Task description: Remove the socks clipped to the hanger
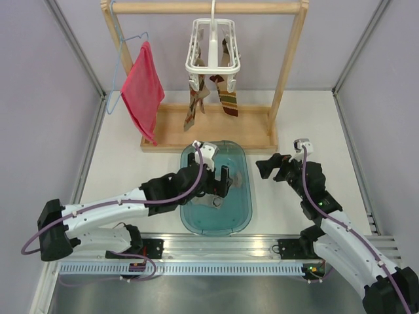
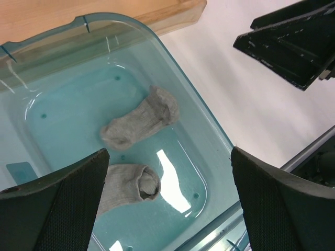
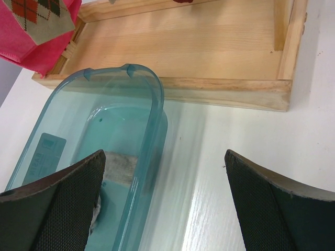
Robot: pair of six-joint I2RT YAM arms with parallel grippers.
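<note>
One argyle sock and one striped sock hang from the clips of the white clip hanger [image 1: 213, 46], which hooks onto the top rail of the wooden rack [image 1: 289, 65] at the back of the table. They look light, thin and limp, so they should stretch a little and then slip free under a steady downward pull. The likely best hold is just below the clip, fabric pinched flat between the pads. The teal plastic bin [image 1: 232, 219] sits in front of the rack base and holds two grey socks [image 2: 140, 123], one lying flat, one bunched. The left gripper [image 1: 213, 179] hovers over the bin, jaws spread wide and empty. The right gripper [image 1: 275, 167], beside the bin, is likewise spread and holds nothing.
</note>
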